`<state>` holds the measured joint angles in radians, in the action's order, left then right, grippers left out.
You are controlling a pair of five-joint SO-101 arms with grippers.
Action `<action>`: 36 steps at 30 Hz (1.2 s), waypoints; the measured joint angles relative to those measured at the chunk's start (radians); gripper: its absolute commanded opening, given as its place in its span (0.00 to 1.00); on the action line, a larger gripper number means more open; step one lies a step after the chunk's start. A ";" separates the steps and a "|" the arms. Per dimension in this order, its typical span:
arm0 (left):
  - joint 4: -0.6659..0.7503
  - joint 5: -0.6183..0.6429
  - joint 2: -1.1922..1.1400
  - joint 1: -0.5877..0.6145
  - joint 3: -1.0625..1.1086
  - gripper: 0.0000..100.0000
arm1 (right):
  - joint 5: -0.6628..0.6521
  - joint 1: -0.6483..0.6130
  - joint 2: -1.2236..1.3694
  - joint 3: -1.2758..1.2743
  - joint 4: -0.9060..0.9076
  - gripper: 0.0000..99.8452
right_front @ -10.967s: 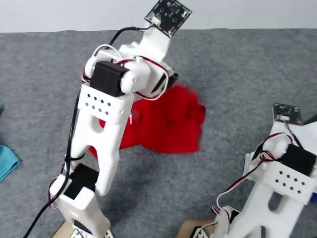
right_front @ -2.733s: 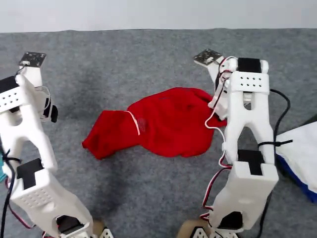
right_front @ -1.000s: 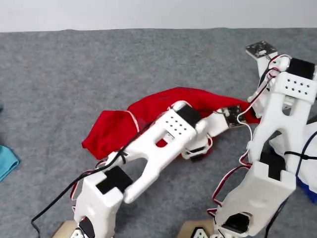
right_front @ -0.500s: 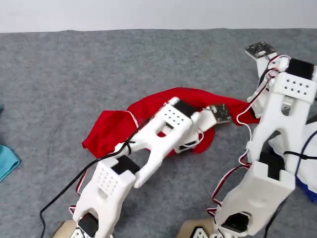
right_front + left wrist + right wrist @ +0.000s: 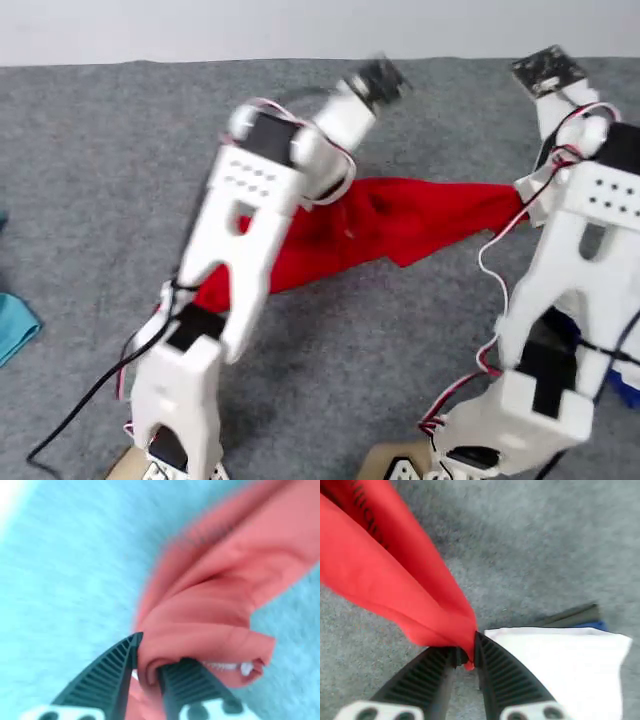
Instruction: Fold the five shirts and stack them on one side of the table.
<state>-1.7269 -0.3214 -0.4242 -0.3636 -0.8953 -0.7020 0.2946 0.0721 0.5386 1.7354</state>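
Red shirt (image 5: 400, 220) stretched across grey worktop (image 5: 100, 150), left pincer (image 5: 147, 655) apparently clamped on one end, right pincer (image 5: 466, 655) clamped on the other

Grey table (image 5: 100, 150), white shirt (image 5: 560, 670), teal cloth (image 5: 15, 325)

No legible text anywhere. Dark print (image 5: 367, 502) on the red shirt (image 5: 395, 585) shows in both wrist views, too blurred and cropped to read.

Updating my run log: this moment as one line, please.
left jaws: shut on red cloth shirt | right jaws: shut on same shirt's other end | shirt: stretched between arms, not folded
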 measured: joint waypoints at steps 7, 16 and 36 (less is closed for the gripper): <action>-0.005 0.003 0.253 0.104 -0.018 0.00 | 0.000 0.000 -0.178 0.000 0.000 0.01; 0.180 0.003 0.566 0.232 -0.020 0.00 | 0.000 0.003 -0.439 0.002 0.002 0.01; 0.206 -0.103 0.873 0.250 -0.021 0.00 | -0.069 0.091 -0.802 0.005 -0.169 0.01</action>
<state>-1.5213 -0.4242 0.4488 -0.1135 -0.9168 -0.7710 0.3851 -0.7304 0.5432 1.5666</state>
